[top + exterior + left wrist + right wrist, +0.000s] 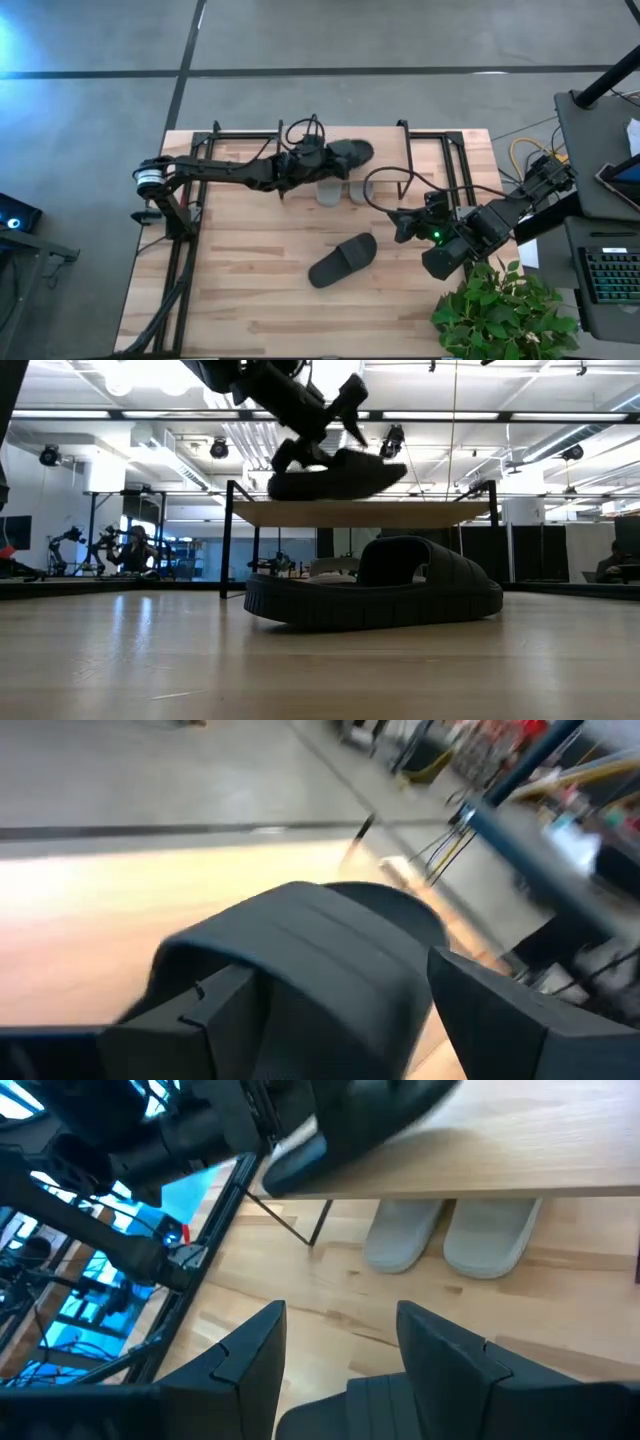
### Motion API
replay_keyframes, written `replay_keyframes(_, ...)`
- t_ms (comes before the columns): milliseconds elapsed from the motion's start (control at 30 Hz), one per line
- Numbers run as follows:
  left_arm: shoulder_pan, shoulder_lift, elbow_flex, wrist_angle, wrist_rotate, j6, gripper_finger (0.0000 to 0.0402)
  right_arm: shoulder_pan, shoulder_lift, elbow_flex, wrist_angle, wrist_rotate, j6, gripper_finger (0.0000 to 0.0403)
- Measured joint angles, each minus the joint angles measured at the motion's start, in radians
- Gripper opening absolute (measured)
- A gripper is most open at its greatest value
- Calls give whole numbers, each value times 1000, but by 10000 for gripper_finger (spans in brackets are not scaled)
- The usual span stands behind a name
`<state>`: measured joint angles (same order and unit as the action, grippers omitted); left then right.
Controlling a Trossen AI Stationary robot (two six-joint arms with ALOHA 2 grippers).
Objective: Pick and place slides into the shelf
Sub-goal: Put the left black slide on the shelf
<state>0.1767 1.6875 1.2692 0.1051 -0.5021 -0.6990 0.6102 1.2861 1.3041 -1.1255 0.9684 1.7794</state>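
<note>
My left gripper (320, 158) is shut on a black slide (352, 153) over the shelf's light wood top board (420, 513) at the table's far side. In the low view this slide (335, 475) lies level at the board, touching it or just above, I cannot tell. Two light grey slides (400, 1240) (490, 1240) stand side by side on the table under the board. A second black slide (343, 260) lies sole down on the table's middle. My right gripper (398, 225) is open and empty, just right of it. My left gripper holds the black slide by its wide strap (300, 950), which sits between the two fingers (190, 1020), one on each side. The fingers come from the table's left, slanting down. The slide lies level, sole down, at the shelf's top.
The shelf's thin black legs (228, 540) stand at its corners. Black frame rails (185, 270) run along the table's left side. A green potted plant (500, 310) is at the near right corner. Cables (385, 185) loop by the right arm.
</note>
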Motion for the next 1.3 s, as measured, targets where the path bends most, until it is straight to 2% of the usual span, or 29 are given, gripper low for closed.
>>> replay_keyframes(133, 1, -3, 0, -72, -5, 32, 250, 0, 0, 0, -1, 0, -4, 182)
replay_keyframes(267, 1, -3, 0, -54, -20, 51, 250, 0, 0, 0, -2, 0, -4, 182)
replay_keyframes(400, 5, -6, 7, -26, -83, 39, 250, 0, 0, 0, -2, 0, -2, 182)
replay_keyframes(467, 9, -9, 8, -27, -118, -54, 250, 0, 0, 0, -2, 0, 1, 182)
replay_keyframes(667, 16, -3, -16, -46, -242, -466, 250, 0, 0, 0, 0, 0, 8, 182)
replay_keyframes(733, 20, -2, -17, -43, -257, -542, 250, 0, 0, 0, 0, 0, 8, 182)
replay_keyframes(800, 26, -2, -15, -33, -257, -554, 250, 0, 0, 0, 1, 0, 8, 182)
replay_keyframes(933, 29, -10, -11, 61, -209, -403, 250, 0, 0, 0, 1, -4, 8, 182)
replay_keyframes(1033, 27, -46, -11, 143, -98, -133, 250, 0, 0, 0, 3, -35, 8, 182)
replay_keyframes(1167, 36, -114, -5, 111, 61, 243, 250, 0, 1, 0, 28, -157, -8, 183)
replay_keyframes(1233, 54, -141, -6, 48, 121, 289, 250, -7, 8, 0, 57, -192, -30, 183)
replay_keyframes(1300, 98, -155, -9, -17, 224, 279, 250, -28, 10, 0, 78, -204, -66, 183)
